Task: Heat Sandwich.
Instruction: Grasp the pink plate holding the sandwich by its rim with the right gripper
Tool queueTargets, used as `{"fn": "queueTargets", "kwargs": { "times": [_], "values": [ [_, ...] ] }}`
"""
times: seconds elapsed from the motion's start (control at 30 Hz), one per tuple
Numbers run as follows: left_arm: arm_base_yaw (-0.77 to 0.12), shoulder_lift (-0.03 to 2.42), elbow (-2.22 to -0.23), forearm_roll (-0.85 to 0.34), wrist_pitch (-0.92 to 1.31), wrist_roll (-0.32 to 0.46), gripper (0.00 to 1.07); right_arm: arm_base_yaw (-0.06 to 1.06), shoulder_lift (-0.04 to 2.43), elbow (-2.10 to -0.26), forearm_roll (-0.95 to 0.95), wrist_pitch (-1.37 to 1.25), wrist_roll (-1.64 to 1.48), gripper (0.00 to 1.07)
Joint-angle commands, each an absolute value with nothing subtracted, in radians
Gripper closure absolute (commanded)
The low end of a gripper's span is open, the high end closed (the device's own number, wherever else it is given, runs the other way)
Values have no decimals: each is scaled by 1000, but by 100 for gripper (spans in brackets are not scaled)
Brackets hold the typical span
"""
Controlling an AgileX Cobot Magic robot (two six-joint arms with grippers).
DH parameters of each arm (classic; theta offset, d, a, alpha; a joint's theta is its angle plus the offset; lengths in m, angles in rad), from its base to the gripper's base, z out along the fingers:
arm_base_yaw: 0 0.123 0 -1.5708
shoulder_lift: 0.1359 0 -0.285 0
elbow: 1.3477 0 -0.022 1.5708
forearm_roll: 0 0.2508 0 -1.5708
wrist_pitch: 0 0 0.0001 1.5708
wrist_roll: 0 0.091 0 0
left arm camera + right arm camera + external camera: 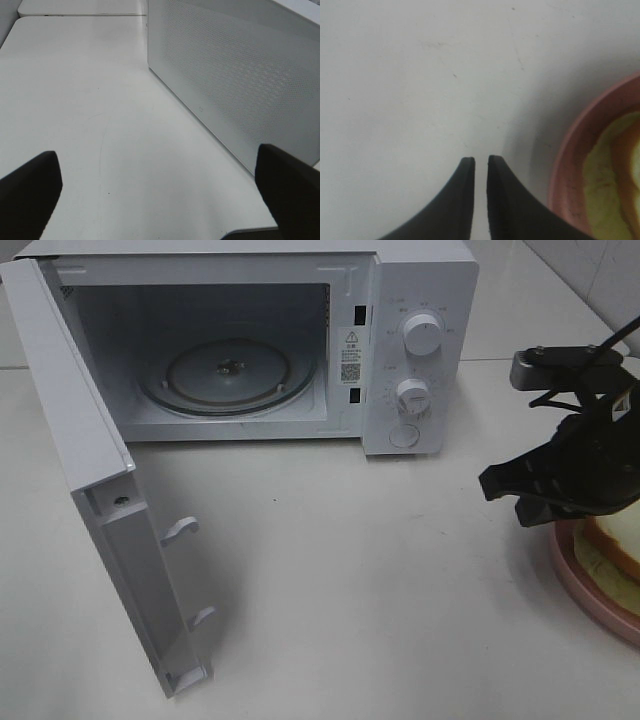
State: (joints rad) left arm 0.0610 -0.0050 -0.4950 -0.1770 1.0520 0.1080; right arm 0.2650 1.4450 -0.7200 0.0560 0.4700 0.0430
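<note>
One sandwich (618,550) is your whole job here. It lies on the pink plate (572,575) at the far right edge of the table (350,570), well apart from the microwave (420,300). Your right claw (480,161) hangs over bare table just beside the plate's rim, its fingers barely parted, with a thin slit between them and nothing in it. Spread those jaws wide before you move in. My judgement is that the plate's rim gives you a firmer hold than the soft bread, which would likely squash or slide apart. Come at the near rim low and square, clamp well onto it, and lift level so the slices stay stacked. Then carry it across to the open oven and set it down on the glass turntable (230,375), centred. The door (90,460) stands swung out to the left, so an approach from the right need not cross it. Your left claw (157,165) is fully released and empty beside a dotted white panel (240,75) of the oven, though I cannot tell whether that is the wall or the door. Leave it parked until the door needs shutting.
</note>
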Motion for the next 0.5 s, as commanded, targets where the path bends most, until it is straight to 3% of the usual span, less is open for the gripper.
{"fn": "queueTargets", "kwargs": {
  "times": [0.03, 0.17, 0.2, 0.27, 0.3, 0.33, 0.37, 0.47, 0.5],
  "values": [
    [61, -30, -493, -178, 1037, 110, 3, 236, 1416, -721, 25, 535, 23, 89],
    [61, -30, -493, -178, 1037, 110, 3, 205, 1380, -721, -26, 603, 23, 67],
    [61, -30, -493, -178, 1037, 110, 3, 205, 1380, -721, -26, 603, 23, 67],
    [61, -30, -493, -178, 1037, 110, 3, 198, 1362, -721, -37, 620, 23, 45],
    [61, -30, -493, -178, 1037, 110, 3, 198, 1357, -721, -40, 621, 23, 38],
    [61, -30, -493, -178, 1037, 110, 3, 198, 1357, -721, -40, 621, 23, 38],
    [61, -30, -493, -178, 1037, 110, 3, 198, 1357, -721, -42, 627, 22, 21],
    [61, -30, -493, -178, 1037, 110, 3, 198, 1358, -721, -44, 643, 15, 6],
    [61, -30, -493, -178, 1037, 110, 3, 198, 1358, -721, -44, 643, 15, 6]
  ]
}}
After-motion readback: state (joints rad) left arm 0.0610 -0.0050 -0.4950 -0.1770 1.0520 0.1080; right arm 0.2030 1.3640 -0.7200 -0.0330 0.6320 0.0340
